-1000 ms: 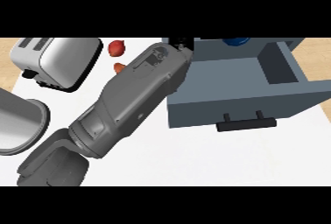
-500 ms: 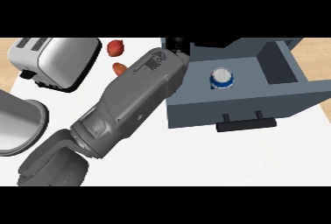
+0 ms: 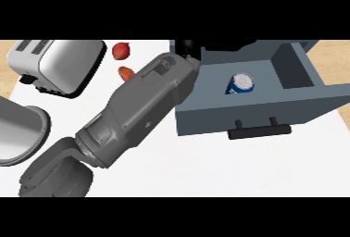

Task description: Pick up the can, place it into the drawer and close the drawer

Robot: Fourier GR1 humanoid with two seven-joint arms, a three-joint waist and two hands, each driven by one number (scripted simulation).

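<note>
A blue and white can stands upright inside the open grey drawer, near the middle of its floor. My left hand is black and sits at the drawer's back left corner, partly cut off by the view's upper edge. Its fingers stretch out to the right along the drawer's back wall and hold nothing. The hand is apart from the can. The grey left forearm runs from the lower left up to that corner. The drawer's dark handle faces me. My right hand does not show.
A silver toaster stands at the upper left. Two small red-orange items lie between it and my forearm. A round metal vessel sits at the left edge. White counter stretches below the drawer.
One second ago my left hand held the can over the drawer's back. The can has since been let go and stands in the drawer; the hand has stayed at the upper left.
</note>
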